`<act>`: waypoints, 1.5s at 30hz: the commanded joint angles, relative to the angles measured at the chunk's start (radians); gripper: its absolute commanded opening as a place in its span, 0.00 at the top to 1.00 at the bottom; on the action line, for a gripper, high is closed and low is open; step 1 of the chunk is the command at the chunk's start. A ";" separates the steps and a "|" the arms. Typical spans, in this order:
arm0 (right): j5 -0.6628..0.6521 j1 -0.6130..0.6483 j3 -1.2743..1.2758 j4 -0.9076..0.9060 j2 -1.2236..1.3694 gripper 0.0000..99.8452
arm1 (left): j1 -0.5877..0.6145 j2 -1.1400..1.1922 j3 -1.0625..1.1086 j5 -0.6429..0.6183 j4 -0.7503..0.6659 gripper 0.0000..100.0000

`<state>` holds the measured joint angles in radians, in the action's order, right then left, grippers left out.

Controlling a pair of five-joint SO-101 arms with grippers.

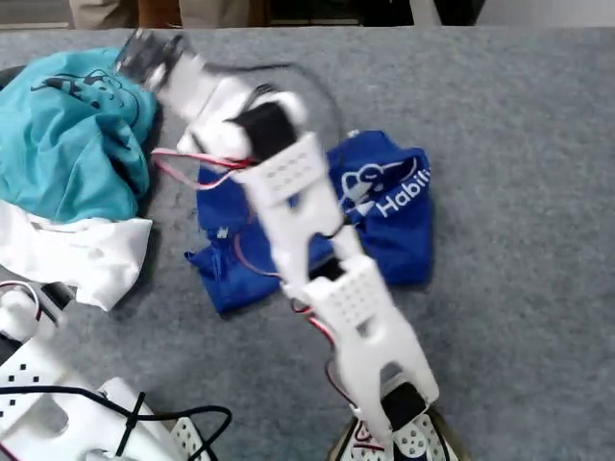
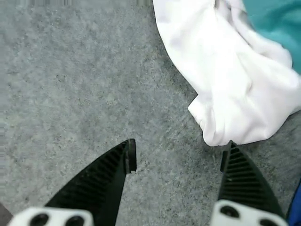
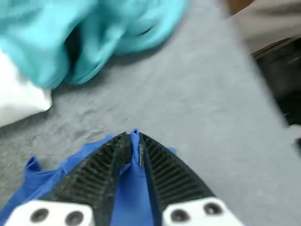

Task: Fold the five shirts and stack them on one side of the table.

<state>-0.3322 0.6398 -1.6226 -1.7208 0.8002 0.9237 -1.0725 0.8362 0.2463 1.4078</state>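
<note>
step: fold blue shirt | my right hand pinches its edge: carry across level, taut | my left hand wide, empty

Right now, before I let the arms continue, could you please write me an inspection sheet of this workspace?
Surface: grey felt-like table cover, flat.
Job's things: crumpled teal fabric shirt; crumpled white fabric shirt touching it; bunched blue fabric shirt with white print, mid-table; none folded.
Clutter: nothing seen.
Grippers: left gripper open above the cover, near the white fabric shirt's edge; right gripper shut on the blue fabric shirt.
Cables: red and white wires along the right arm; black cable by the left arm.
Surroundings: dark blurred shapes past the cover's edge.
</note>
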 commanded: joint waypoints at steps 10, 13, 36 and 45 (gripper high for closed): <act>0.009 -0.412 -0.042 0.186 -0.479 1.00 | -0.655 -0.002 -0.226 -0.063 0.157 0.71; 0.005 -0.536 -0.041 0.210 -0.479 1.00 | -0.887 0.001 -0.192 -0.109 0.107 0.71; -0.129 -0.992 0.232 0.365 -0.179 1.00 | -1.396 0.972 -0.187 -0.115 -0.537 0.74; -0.190 -1.067 0.231 0.356 -0.162 1.00 | -1.361 1.271 -0.667 -0.107 -0.382 0.99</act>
<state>-0.4994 -0.3959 -1.3909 -1.3817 0.6498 -0.4833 0.1841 0.3790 0.1419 0.9198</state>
